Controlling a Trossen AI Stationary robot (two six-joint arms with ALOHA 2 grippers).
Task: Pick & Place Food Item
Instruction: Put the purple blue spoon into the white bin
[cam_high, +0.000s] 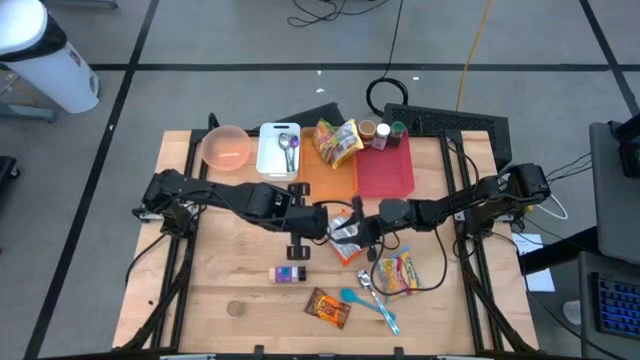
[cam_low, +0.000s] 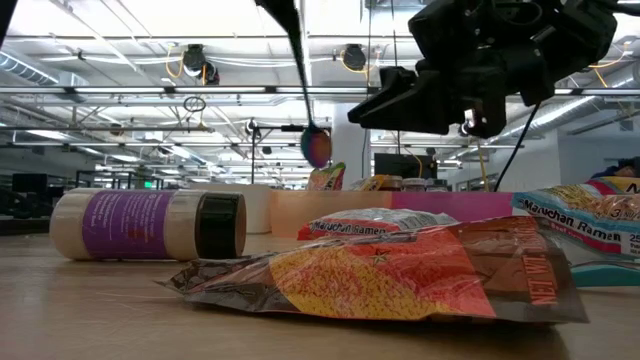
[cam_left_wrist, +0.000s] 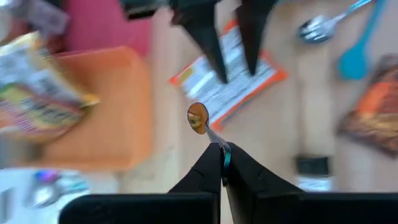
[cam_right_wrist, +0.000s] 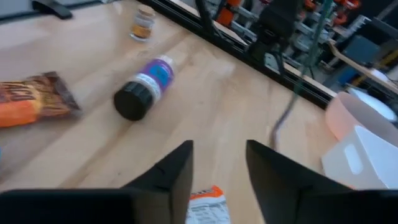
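Note:
My left gripper is at mid-table, shut on a metal spoon that is lifted off the table. In the low view the spoon hangs bowl down. My right gripper is open and hovers above a white and orange ramen packet, which lies flat on the table. Its fingers point mostly sideways over the packet without touching it. The packet's edge shows in the right wrist view. My left gripper pinches the spoon's handle between its two fingertips. The spoon's bowl sticks out ahead of the fingers. The spoon is lifted clear of the table and slants down, bowl lowest.
A purple-labelled bottle lies on its side near the front, with a brown snack packet, a second ramen packet, a blue spoon and a metal spoon. At the back are a pink bowl, a white container, orange and red boards, a snack bag and jars.

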